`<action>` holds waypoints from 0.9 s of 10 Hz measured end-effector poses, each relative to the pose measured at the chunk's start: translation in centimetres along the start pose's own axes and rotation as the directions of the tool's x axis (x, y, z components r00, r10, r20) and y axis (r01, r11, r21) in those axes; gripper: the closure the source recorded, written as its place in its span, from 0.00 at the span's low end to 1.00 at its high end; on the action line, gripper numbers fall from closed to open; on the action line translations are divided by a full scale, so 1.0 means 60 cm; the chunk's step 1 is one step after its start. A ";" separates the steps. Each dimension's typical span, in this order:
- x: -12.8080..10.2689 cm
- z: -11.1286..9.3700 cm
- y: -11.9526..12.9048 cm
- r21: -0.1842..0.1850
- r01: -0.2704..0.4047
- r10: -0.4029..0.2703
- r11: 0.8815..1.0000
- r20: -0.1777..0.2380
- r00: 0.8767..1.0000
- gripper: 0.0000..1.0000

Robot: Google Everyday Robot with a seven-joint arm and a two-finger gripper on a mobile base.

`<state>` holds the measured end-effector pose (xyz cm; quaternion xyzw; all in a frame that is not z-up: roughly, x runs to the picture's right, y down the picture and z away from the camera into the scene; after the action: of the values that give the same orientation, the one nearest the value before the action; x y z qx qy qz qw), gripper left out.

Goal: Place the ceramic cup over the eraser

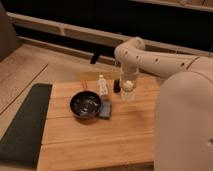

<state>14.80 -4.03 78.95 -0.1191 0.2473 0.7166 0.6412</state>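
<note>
The robot's pale body (185, 125) fills the near right, and its arm (150, 57) reaches left across the wooden counter (100, 145). A dark mat (22, 125) lies along the counter's left side. Near the middle sits a dark bowl (85, 104), with a flat blue-grey pad (105, 108) touching its right side.

Farther back and to the right is the gripper's pale end. The tool (128, 84) comes straight down from the arm's bend, with its fingers closed together. It is not clear whether its lower end rests on the wood.

The eraser (116, 86), a small black block standing on end, is just left of the gripper and apart from it. A slim white bottle (102, 85) stands left of the eraser, behind the bowl. Beyond these, a flat yellowish thing (92, 76) lies at the counter's far edge, with floor and a dark wall behind.
</note>
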 end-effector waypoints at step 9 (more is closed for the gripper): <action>-0.085 -0.064 -0.021 -0.034 -0.019 0.024 0.999 0.143 0.989 1.00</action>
<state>16.23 -10.31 77.91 -0.0752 0.1902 0.7340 0.6476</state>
